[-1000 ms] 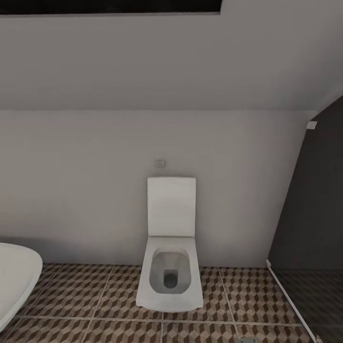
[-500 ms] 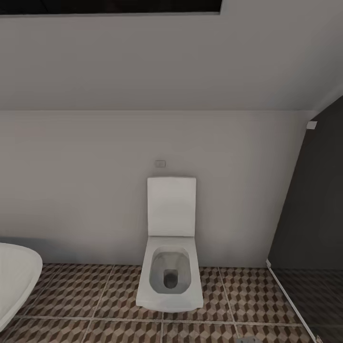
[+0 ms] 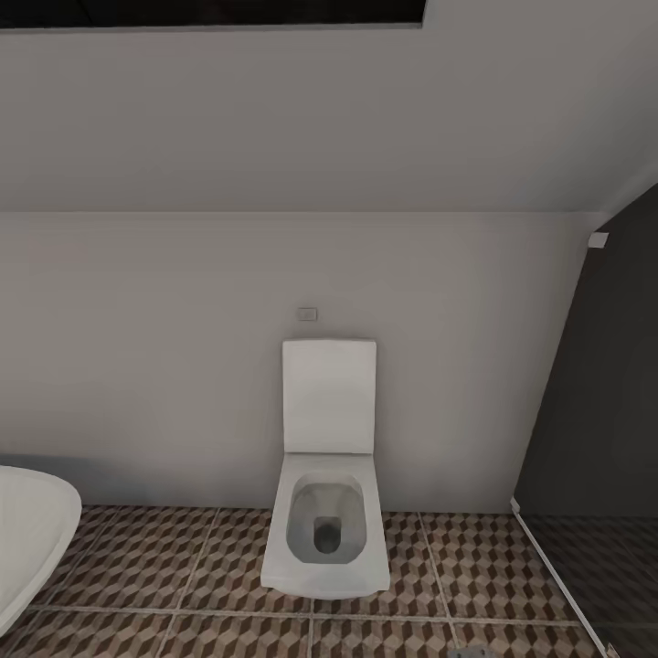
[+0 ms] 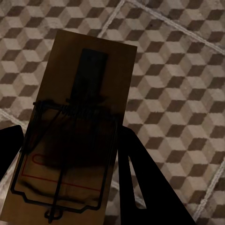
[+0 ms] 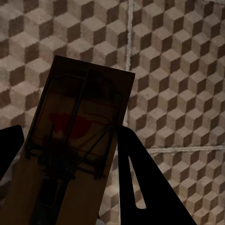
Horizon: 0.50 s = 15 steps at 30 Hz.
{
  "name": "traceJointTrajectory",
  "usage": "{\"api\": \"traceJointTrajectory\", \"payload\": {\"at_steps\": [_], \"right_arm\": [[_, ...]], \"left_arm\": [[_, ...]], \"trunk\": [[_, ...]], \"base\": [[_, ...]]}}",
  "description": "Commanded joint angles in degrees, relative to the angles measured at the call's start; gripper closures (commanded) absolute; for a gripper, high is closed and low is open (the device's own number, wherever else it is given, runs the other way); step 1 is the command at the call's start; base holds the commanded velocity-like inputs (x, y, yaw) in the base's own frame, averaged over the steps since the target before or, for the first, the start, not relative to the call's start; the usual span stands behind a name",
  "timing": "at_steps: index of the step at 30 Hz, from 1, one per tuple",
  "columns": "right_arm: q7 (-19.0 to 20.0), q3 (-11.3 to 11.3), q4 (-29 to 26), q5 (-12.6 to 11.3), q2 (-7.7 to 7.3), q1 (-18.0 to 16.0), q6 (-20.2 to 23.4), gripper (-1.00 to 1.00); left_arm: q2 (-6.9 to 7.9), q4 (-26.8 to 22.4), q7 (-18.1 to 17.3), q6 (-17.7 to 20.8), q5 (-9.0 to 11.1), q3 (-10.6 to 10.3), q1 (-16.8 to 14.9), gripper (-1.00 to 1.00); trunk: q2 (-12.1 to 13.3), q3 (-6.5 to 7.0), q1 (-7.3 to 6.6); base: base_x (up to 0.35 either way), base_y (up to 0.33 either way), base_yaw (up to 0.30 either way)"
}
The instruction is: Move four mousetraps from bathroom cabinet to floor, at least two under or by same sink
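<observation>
One mousetrap [image 4: 75, 126] is gripped between the dark fingers of the left gripper [image 4: 70, 154], held above the bathroom floor [image 4: 178, 70]. A second mousetrap [image 5: 77, 140] is clamped likewise in the right gripper [image 5: 70, 159], over the same tiles.

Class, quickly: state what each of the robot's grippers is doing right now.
Left gripper: shut on a mousetrap, above the tiled floor.
Right gripper: shut on another mousetrap.
</observation>
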Motion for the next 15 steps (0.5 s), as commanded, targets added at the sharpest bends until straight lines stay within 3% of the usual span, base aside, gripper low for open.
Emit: {"api": "traceJointTrajectory", "payload": {"at_steps": [1,6,8,9,12,15], "right_arm": [[-0.2,-0.5,0.1,0.6,0.02,-0.1,0.1,1.0],[-0.2,-0.7,-0.1,0.1,-0.74,-0.1,-0.1,1.0],[-0.3,-0.9,-0.3,0.1,-0.82,-0.1,0.3,1.0],[-0.3,-0.9,-0.5,0.1,-1.07,-0.1,0.4,1.0],[-0.3,-1.0,-2.4,0.2,-1.43,-0.1,0.7,1.0],[-0.5,-0.9,-7.9,0.1,-1.55,-0.1,2.9,1.0]], "left_arm": [[0.01,0.1,-0.2,-0.3,0.6,-0.2,0.0,1.0],[0.02,-1.7,-0.2,0.5,-0.3,0.0,-0.1,1.0],[0.02,-5.8,-0.2,1.6,-3.2,0.0,-0.2,1.0],[-0.1,-8.9,-0.4,4.9,-6.9,0.0,-0.2,1.0],[-0.3,-12.1,-0.6,10.0,-11.3,0.1,-0.4,1.0],[-0.29,-13.0,-0.7,12.3,-12.8,0.1,-0.6,1.0]], "trunk": [[0.0,-0.06,-0.01],[0.0,-0.06,-0.01],[0.0,-0.06,-0.01],[0.0,-0.06,-0.01],[0.0,-0.06,-0.01],[0.0,-0.06,-0.01]], "base": [[0.0,0.0,0.0],[0.0,0.0,0.0],[0.0,0.0,0.0],[0.0,0.0,0.0],[0.0,0.0,0.0],[0.0,0.0,0.0]]}}
